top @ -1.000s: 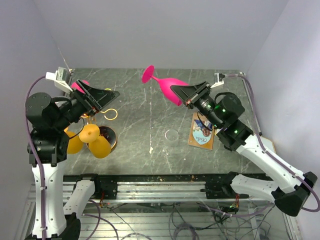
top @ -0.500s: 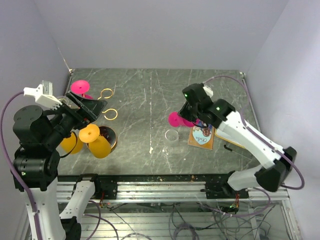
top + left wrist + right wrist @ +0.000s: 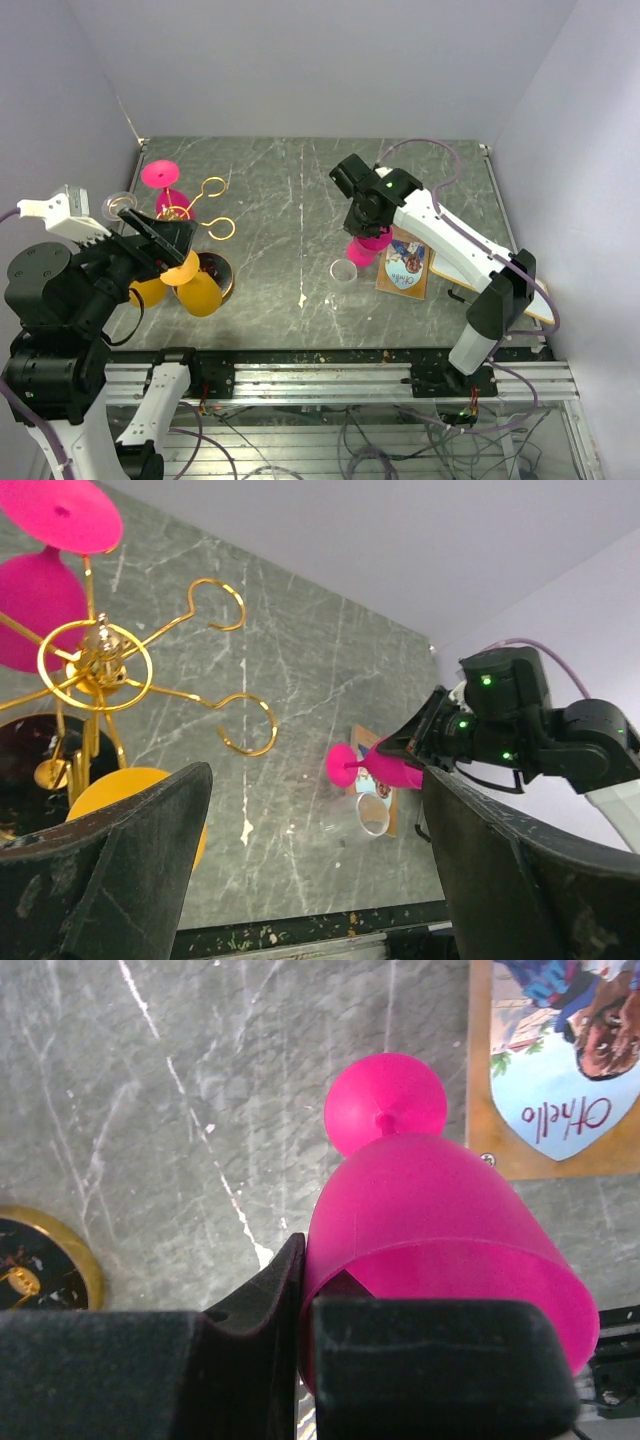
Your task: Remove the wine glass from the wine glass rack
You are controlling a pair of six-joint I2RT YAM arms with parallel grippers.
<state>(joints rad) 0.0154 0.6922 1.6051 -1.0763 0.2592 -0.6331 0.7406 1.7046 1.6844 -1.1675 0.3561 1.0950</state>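
Change: right gripper (image 3: pixel 368 226) has brought the pink wine glass (image 3: pixel 360 250) down, well right of the rack (image 3: pixel 178 212) | Grip: clamped on its bowl | Foot: maybe touching the table (image 3: pixel 290 200), unclear | Left gripper (image 3: pixel 318 780): spread wide, empty, above rack | Task: glass off; release remains

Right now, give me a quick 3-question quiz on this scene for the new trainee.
1. True or false: the left gripper is shut on a glass.
2. The right gripper holds the pink wine glass by its: A foot, B stem, C bowl.
3. Besides one pink glass, what colour are the others hanging on the wine glass rack?
Key: 1 false, it is open and empty. 2 C. 3 yellow and clear.
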